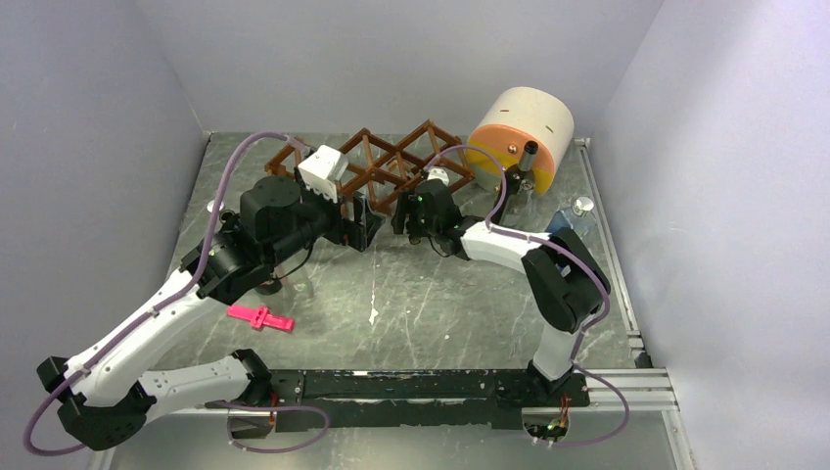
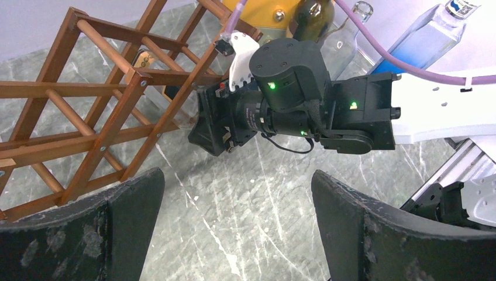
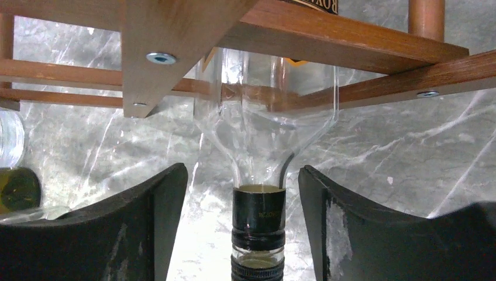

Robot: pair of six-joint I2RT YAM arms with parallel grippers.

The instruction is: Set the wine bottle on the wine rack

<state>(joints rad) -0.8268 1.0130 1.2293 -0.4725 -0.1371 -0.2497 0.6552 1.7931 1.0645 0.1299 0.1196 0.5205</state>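
Risk: the wine bottle (image 3: 263, 152) could be sliding back out of its diamond cell in the wine rack (image 3: 351, 44), center frame, if a finger clips the neck. The right gripper (image 3: 240, 172) is flanking that neck, jaws released. The left gripper (image 2: 237, 175) is hanging open, empty. Bottle: slick clear glass, black neck band. Rack: thin reddish wood slats.
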